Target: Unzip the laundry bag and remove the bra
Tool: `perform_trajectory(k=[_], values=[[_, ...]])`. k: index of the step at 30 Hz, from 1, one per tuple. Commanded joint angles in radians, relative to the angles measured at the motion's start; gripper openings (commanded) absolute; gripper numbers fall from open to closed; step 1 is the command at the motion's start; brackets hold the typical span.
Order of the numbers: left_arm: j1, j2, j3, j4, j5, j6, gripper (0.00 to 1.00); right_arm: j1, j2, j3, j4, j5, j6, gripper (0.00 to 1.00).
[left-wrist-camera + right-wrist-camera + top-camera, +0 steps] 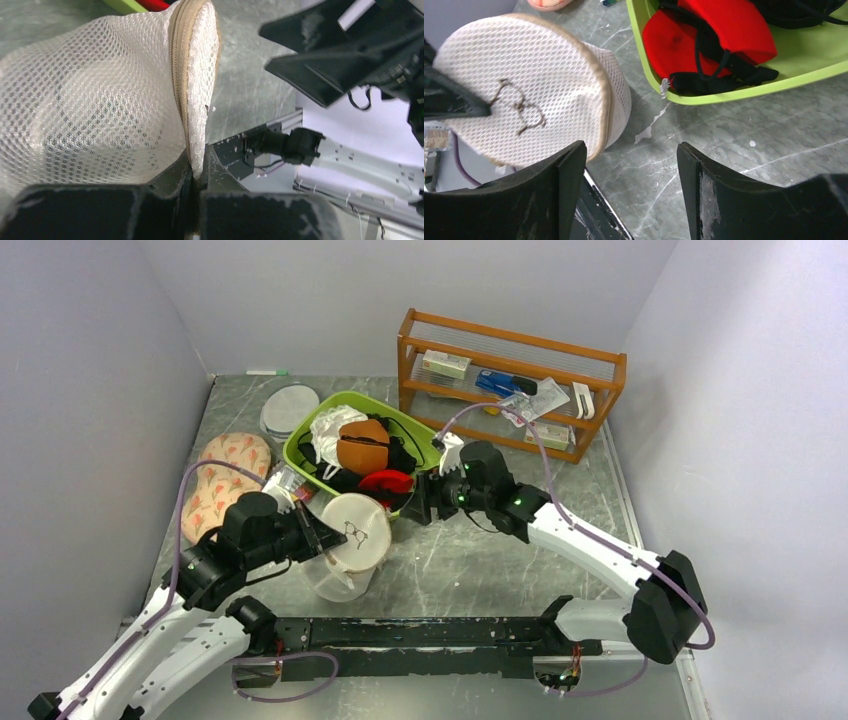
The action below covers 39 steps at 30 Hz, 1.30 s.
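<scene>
Laundry bag — seemingly zipped — in left fingers

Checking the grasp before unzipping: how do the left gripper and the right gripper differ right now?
The left gripper is shut on the laundry bag's zipper seam; the right gripper is open and holds nothing. The left touches the bag; the right hangs beside it, over the table. Both are black.
</scene>
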Motion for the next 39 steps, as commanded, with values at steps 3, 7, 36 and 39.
perform_trajectory(k=[3, 7, 36, 39], values=[[-0.004, -0.003, 0.025, -0.052, -0.167, -0.094, 0.07, 0.118, -0.046, -0.075, 0.101, -0.036, 0.085, 0.65], [-0.004, 0.025, 0.021, -0.040, -0.182, -0.114, 0.07, 0.255, -0.040, -0.136, 0.316, -0.058, 0.169, 0.63], [-0.004, 0.012, -0.047, 0.026, -0.167, -0.191, 0.07, 0.436, 0.205, -0.176, 0.699, 0.085, 0.311, 0.29], [-0.004, 0.015, -0.045, 0.023, -0.166, -0.189, 0.07, 0.440, 0.195, -0.182, 0.723, 0.085, 0.312, 0.29]])
